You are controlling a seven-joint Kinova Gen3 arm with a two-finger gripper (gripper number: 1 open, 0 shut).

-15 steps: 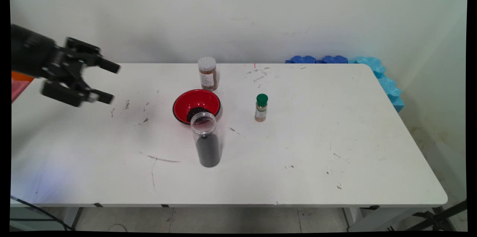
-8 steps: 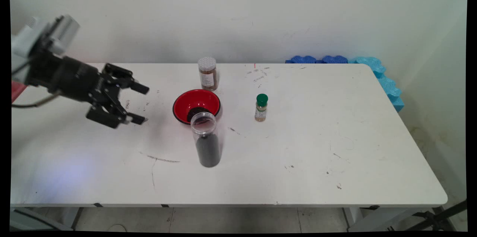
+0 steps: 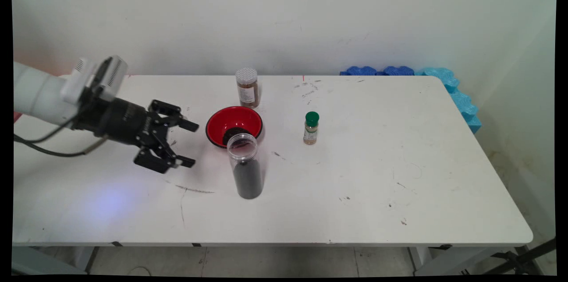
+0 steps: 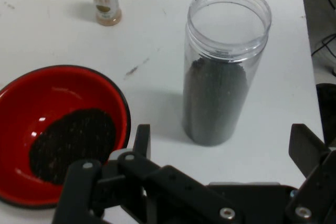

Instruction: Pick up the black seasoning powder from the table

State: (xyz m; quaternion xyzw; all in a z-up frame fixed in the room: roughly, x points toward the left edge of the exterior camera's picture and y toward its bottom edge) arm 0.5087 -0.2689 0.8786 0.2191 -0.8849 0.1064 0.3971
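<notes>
gripper [image 3: 191, 143]: fingers spread wide, empty, well above table [image 3: 399, 162], left of the jar
jar [image 4: 223, 66]: clear, lidless, upright, dark grains inside, just beside red bowl [image 4: 31, 98]
bowl: dark grains in bottom

Clear smooth plastic jar [image 4: 223, 66] holding matt black granules; glossy red bowl [image 4: 50, 114], black-rimmed, with matt dark grains; matt black gripper [image 3: 191, 144]; scuffed, smooth white table [image 3: 377, 162]; green-capped spice bottle [image 3: 311, 128], paper-labelled.
</notes>
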